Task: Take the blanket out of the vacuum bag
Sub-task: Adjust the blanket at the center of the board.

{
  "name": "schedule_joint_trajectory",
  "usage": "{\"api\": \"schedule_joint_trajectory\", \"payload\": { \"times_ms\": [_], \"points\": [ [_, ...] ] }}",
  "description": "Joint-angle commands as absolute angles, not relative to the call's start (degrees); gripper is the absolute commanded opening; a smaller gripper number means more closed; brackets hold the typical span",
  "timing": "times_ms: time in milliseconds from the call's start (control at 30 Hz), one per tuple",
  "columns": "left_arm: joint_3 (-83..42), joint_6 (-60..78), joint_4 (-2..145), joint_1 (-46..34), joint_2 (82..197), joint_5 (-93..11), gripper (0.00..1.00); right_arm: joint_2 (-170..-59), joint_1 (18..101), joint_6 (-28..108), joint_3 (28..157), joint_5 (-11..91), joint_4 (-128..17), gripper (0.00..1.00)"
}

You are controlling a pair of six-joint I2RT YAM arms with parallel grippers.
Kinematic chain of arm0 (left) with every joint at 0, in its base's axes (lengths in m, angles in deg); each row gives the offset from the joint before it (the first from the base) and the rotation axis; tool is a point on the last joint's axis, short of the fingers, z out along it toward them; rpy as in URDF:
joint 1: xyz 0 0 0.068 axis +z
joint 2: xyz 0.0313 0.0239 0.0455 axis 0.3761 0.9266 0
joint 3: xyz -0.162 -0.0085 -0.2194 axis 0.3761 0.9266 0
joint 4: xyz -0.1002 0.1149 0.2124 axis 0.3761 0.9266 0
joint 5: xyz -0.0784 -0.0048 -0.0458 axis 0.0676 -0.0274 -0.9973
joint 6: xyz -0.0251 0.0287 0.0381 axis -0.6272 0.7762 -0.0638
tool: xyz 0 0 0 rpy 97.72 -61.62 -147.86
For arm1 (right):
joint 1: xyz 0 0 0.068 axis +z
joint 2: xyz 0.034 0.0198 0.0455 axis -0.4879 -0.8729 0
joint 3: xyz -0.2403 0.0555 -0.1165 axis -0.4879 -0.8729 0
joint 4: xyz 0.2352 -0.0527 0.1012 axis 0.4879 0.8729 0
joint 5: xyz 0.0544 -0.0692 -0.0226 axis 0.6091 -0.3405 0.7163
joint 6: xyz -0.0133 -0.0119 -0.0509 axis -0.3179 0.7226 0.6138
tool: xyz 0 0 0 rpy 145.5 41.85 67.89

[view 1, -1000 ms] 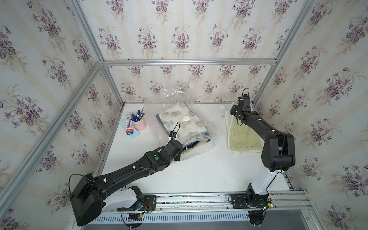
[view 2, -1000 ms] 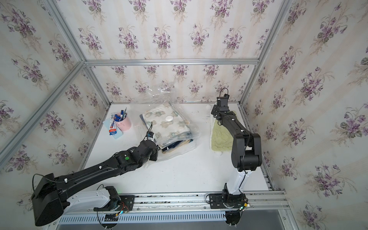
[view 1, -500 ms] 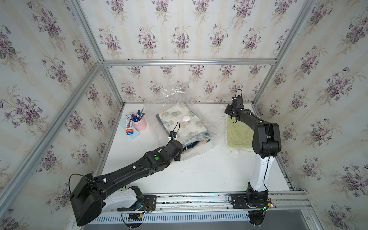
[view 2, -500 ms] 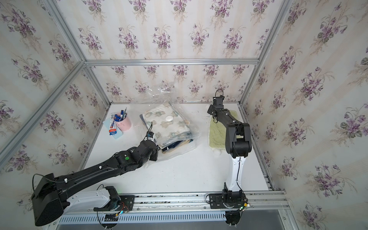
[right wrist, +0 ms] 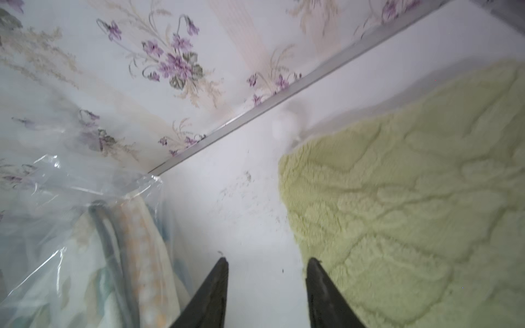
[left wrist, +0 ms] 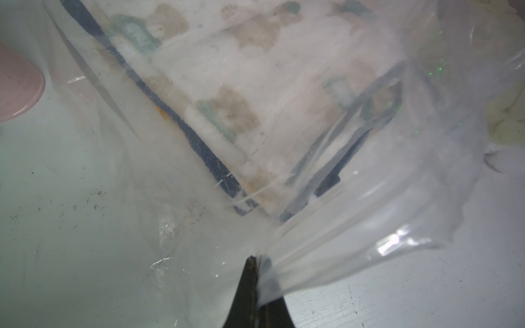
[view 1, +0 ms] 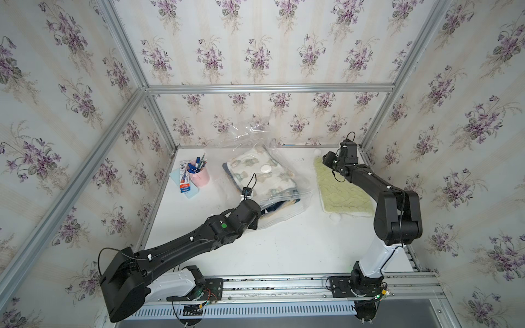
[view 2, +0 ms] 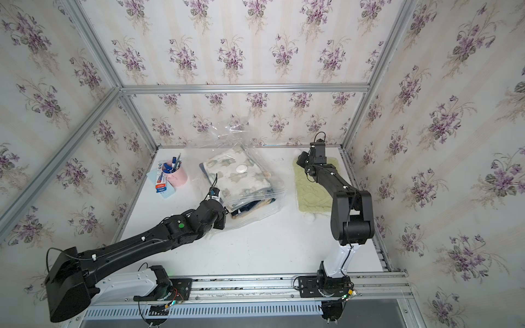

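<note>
My left tool (left wrist: 253, 262) is pressed together and pinches the near edge of the vacuum bag (view 1: 294, 196), which lies in the middle of the surface (view 1: 284, 244) with the bear-print blanket (view 1: 277, 179) inside. My right tool (right wrist: 267, 259) is spread, holding nothing, between the bag and a green fleece cloth (right wrist: 412, 198).

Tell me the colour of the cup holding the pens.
Pink; the cup shows best in a top view.

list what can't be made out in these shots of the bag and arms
Left fingers: hidden under the left arm in both top views.
Vacuum bag mouth, sealed or open: lost in crinkled glare, left wrist view blurred.
Pink cup: cut off by the left wrist view's edge.
Pens labels: too small in top views.
</note>
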State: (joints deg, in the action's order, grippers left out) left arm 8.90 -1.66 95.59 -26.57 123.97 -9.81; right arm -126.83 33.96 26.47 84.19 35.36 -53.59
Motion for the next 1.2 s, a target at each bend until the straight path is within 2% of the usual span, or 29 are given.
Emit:
{"api": "schedule_joint_trajectory", "payload": {
  "times_ms": [0,267,600,767,900,1033,1167],
  "points": [
    [8.90,0.99,93.71,-26.49,124.30,-10.93,0.02,-122.69,33.95,21.16,76.15,42.60,-58.04,0.42],
    [9.56,8.38,89.02,-26.51,126.97,-12.05,0.02,-111.32,33.95,22.57,59.93,41.46,-57.61,0.42],
    [11.84,11.36,81.81,-26.56,129.27,-15.10,0.03,-111.81,34.04,24.17,61.06,42.36,-49.59,0.42],
    [6.42,9.51,88.17,-26.51,131.62,-17.17,0.01,-111.99,34.03,23.32,61.64,43.80,-48.69,0.40],
    [7.15,8.63,85.38,-26.53,131.69,-19.15,0.02,-111.32,33.96,23.12,60.77,43.18,-51.09,0.40],
    [1.54,9.30,90.43,-26.38,134.72,-20.22,0.01,-110.35,33.82,24.04,62.30,43.27,-50.30,0.40],
    [-1.45,9.76,92.60,-26.25,134.86,-20.20,0.01,-109.58,32.49,28.14,67.22,37.54,-45.36,0.42]
  ]
}}
